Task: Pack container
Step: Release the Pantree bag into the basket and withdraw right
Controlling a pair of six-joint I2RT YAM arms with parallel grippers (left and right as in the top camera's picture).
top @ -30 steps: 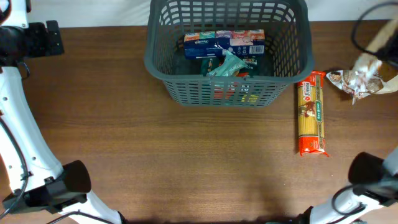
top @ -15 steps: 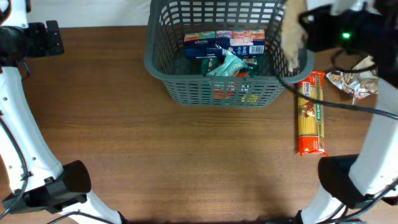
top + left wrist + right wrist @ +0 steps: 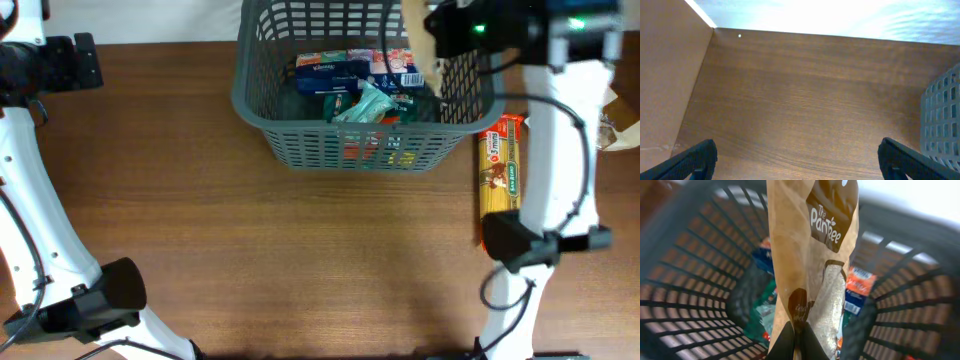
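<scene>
Hanging right over the container (image 3: 250, 105), the right hand (image 3: 796, 342) has its two fingers squeezed tight on one end of a brown paper bag (image 3: 812, 255), "The Pantree" printed across it, and the bag stretches away from the hand toward the inside of the basket. Beneath the hand and the bag, the wrist view looks straight down past the slotted walls to what already lies on the container floor: a blue tissue box (image 3: 345, 70) and, just nearer than that, a green packet (image 3: 365, 103). From overhead the bag sits above the container's right side, close to the wall there. Outside the basket, back toward the right arm's base from the hand, a long spaghetti packet (image 3: 500, 180) lies flat on the worktop (image 3: 800, 100), just beside the container's right wall. Over on the other side, the left hand (image 3: 797, 155) is spread wide with nothing between its fingers, bare worktop below it, and only a sliver of the container's lattice wall showing off to its right.
</scene>
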